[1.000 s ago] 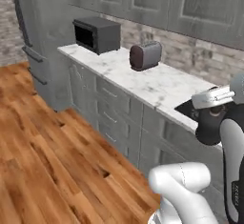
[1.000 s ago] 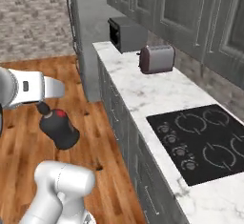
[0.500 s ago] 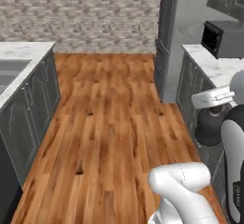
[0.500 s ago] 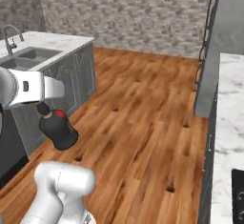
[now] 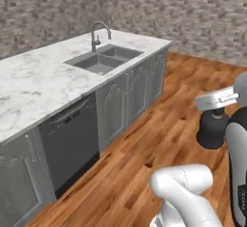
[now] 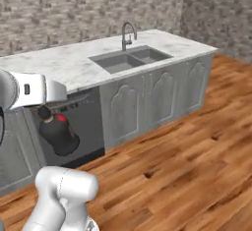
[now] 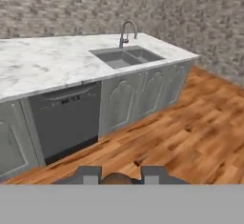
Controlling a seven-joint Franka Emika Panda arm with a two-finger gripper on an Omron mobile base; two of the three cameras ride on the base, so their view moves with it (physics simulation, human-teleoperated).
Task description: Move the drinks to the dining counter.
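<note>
So I've got the squat black bell-shaped bottle (image 6: 59,135) hanging from the gripper (image 7: 117,175), jaws clamped tight on its narrow neck, held up over the wood plank floor (image 6: 197,166). It's well apart from the white grey-veined marble island tabletop (image 5: 34,83), out in front of its grey cabinets. The steel sink (image 7: 125,56) and curved faucet (image 6: 127,34) sit toward the tabletop's far end.

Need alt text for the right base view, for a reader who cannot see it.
The robot's tool holds a squat black bottle by its neck, hanging above the wood floor in front of a white marble island counter. The counter has an inset steel sink and curved faucet; a stone wall stands behind.
</note>
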